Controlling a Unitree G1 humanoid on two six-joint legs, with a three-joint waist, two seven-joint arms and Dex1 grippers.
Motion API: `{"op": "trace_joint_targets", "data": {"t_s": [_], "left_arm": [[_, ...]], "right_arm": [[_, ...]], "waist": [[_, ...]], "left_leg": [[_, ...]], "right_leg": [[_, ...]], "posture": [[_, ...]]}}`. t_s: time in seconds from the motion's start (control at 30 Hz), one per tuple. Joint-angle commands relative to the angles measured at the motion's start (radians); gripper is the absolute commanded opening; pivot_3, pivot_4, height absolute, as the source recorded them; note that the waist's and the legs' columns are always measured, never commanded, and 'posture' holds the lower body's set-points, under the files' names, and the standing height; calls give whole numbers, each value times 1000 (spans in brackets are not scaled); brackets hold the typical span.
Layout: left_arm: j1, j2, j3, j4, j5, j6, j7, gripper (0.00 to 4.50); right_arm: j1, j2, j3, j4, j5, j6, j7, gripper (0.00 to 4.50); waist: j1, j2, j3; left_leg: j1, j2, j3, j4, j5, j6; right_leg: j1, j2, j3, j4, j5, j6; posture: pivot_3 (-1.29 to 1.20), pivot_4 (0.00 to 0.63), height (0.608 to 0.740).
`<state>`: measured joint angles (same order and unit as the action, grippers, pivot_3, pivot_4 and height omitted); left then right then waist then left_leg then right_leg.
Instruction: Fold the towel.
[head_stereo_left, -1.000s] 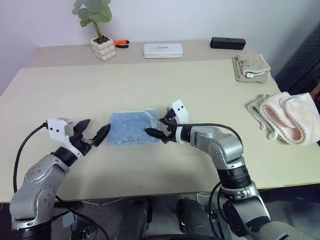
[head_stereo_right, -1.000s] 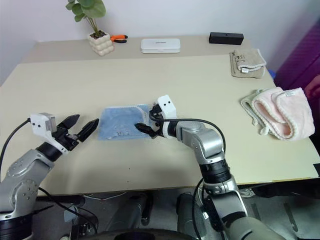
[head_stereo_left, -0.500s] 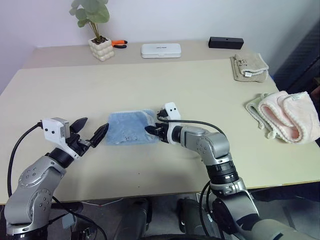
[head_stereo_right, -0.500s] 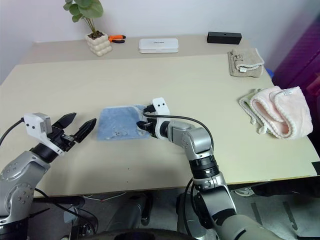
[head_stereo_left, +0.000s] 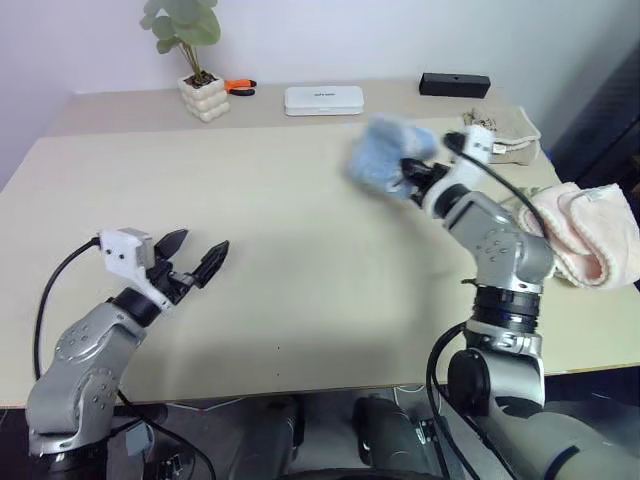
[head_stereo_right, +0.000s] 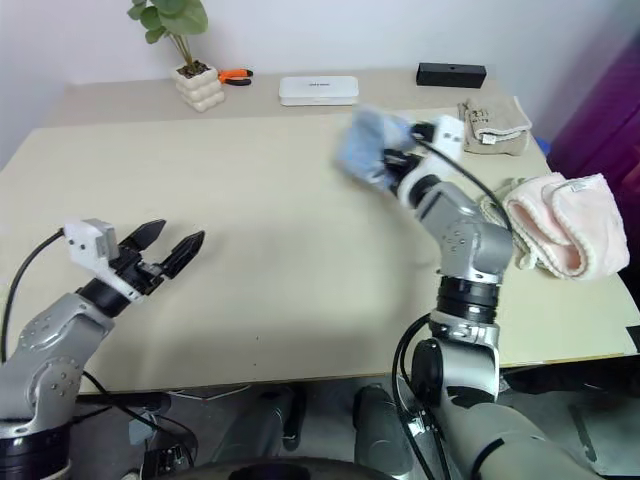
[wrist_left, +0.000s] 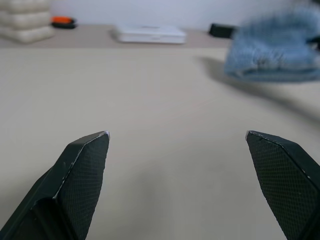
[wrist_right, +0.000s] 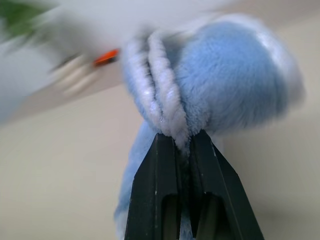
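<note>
Towel (head_stereo_left: 385, 160) was bunched and off the desk (head_stereo_left: 300, 250), pinched at its hem by your right hand (wrist_right: 183, 145), left hand (head_stereo_left: 195, 263) idle with fingers apart; best you lowered it gently so the folds stayed stacked near the other towels.

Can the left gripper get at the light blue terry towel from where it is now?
Probably not yet: the towel hangs lifted in the shut right gripper, far across bare table from the open left gripper.
</note>
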<state>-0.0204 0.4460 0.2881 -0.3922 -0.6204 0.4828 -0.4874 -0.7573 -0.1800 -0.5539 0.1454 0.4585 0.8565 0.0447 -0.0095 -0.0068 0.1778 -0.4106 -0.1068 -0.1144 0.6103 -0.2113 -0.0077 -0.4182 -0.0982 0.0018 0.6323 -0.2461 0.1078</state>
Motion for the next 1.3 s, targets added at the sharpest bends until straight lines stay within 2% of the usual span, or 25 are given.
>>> {"op": "trace_joint_targets", "data": {"t_s": [0.03,0.23,0.43,0.57,0.6,0.7,0.8,0.9,1.0,1.13,1.3], "left_arm": [[-41,-12,-36,19,13,-26,-17,4500],[-83,-30,-92,60,31,-37,-42,4500],[-112,-37,-121,110,44,-53,-70,4500],[-140,-45,-133,140,56,-61,-81,4500],[-145,-47,-134,146,59,-63,-82,4500],[-155,-50,-129,161,72,-78,-77,4500],[-154,-51,-105,177,89,-103,-61,4500],[-163,-47,-54,222,139,-170,-4,4500],[-173,-42,-31,254,202,-229,55,4500],[-126,4,-3,245,252,-285,55,4500],[-17,69,88,177,203,-282,5,4500]], "right_arm": [[16,0,-136,-39,57,44,-154,16],[148,94,-251,-304,157,211,-346,16],[212,147,-300,-468,263,325,-433,16],[208,124,-307,-490,307,335,-444,1488],[213,90,-282,-490,289,320,-428,2053],[277,-90,-114,-488,157,223,-319,3434],[323,-248,50,-452,16,73,-221,3434],[299,-334,211,-413,-57,-88,-54,3434],[277,-388,342,-365,-117,-238,117,3434],[278,-426,506,-294,-169,-431,376,3434],[254,-415,586,-168,-188,-548,559,3434]], "waist": [[-1,0,0],[-9,4,0],[-4,5,0],[-4,5,0],[-4,5,0],[-2,6,1],[-4,6,1],[-14,6,1],[-18,6,1],[-5,4,2],[-1,2,3]], "left_leg": [[0,0,0,0,0,0],[0,1,3,0,0,1],[0,1,4,1,0,1],[0,1,4,1,0,1],[0,1,4,1,0,1],[0,0,5,1,0,1],[0,0,5,1,0,2],[0,2,7,1,0,2],[1,4,7,1,0,2],[1,4,7,2,0,2],[0,1,7,2,-1,3]], "right_leg": [[0,0,0,0,0,0],[-2,0,5,1,0,0],[-2,1,5,1,0,0],[-1,1,5,1,0,0],[-1,1,5,1,0,0],[-1,1,5,1,0,0],[-1,1,5,0,-1,0],[-1,1,6,-1,0,1],[0,2,6,0,0,1],[0,3,6,-1,0,1],[1,1,6,-3,0,1]], "posture": [[0,150,740],[0,150,740],[0,150,740],[0,150,740],[0,150,740],[0,150,740],[0,150,740],[0,150,740],[0,150,740],[0,150,740],[0,150,740]]}}
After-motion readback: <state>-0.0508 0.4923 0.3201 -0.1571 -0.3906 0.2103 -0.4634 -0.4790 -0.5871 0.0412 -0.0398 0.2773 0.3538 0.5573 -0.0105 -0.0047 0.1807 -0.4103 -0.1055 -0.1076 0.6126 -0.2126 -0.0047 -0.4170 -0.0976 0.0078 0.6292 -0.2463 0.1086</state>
